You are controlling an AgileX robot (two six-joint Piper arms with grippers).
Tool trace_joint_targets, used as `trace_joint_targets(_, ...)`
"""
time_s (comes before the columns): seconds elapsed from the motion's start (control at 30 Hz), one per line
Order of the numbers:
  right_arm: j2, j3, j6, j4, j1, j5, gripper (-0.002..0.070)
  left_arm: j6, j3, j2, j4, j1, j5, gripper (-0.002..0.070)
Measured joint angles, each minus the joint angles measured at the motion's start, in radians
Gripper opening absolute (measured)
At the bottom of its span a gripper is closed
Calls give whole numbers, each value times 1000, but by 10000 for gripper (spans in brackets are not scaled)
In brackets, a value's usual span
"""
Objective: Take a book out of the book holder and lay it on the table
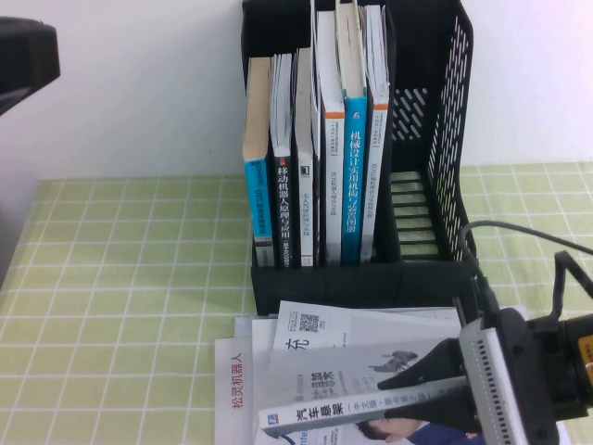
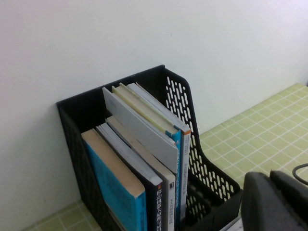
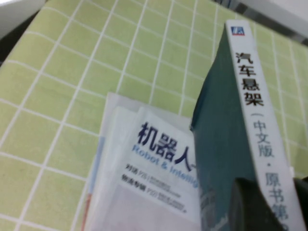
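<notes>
My right gripper [image 1: 422, 375] sits low at the near right of the table [image 1: 120, 278], in front of the book holder [image 1: 445, 139]. Its dark fingers are clenched on the book [image 1: 357, 408], one finger [image 1: 417, 366] lying across the white front cover and the other beneath. I hold the book on a slant, its white spine with black Chinese characters facing the high camera, above a loose pile of magazines [image 1: 269, 371] spread on the green grid cloth. In the right wrist view the book [image 3: 226, 144] shows a dark teal cover beside its white spine, with a dark fingertip [image 3: 250, 207] pressed at its lower end. Under it lies a white magazine [image 3: 154, 163] with blue Chinese and Latin lettering, resting on the cloth [image 3: 72, 96].

The black holder stands against the white wall, right behind the pile. Its left compartments hold several upright books, among them a bright-blue-spined book [image 1: 353, 185] and a teal-fronted one [image 1: 257, 158]; its rightmost compartment by the perforated side wall holds none.

Of my left arm, only a dark rounded part shows at the high view's upper left. The left wrist view looks down at the holder [image 2: 202, 159] and its books [image 2: 139, 139]; the dark shape at that view's corner is my left gripper, shut and empty.
</notes>
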Motion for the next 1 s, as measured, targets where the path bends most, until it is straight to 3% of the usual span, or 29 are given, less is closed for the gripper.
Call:
trace_joint_targets(0.1, 33, 7, 2, -2, 6, 20, 149, 0, 0, 0, 0, 0, 2, -3)
trace_joint_targets(0.33, 99, 7, 16, -2, 8, 49, 330, -11, 0, 0, 0, 0, 2, -3)
trace_joint_targets(0.53, 99, 7, 119, 8, 8, -30, 356, -13, 0, 0, 0, 0, 9, -3)
trace_joint_targets(0.83, 99, 7, 331, 86, 8, -162, 340, -14, 0, 0, 0, 0, 15, -3)
trace_joint_targets(0.93, 99, -8, 443, 133, 8, -230, 258, -14, 0, 0, -4, 0, 23, -3)
trace_joint_targets(1.0, 94, -45, 492, 102, 8, -247, 141, -14, 0, 0, -23, 0, 37, -3)
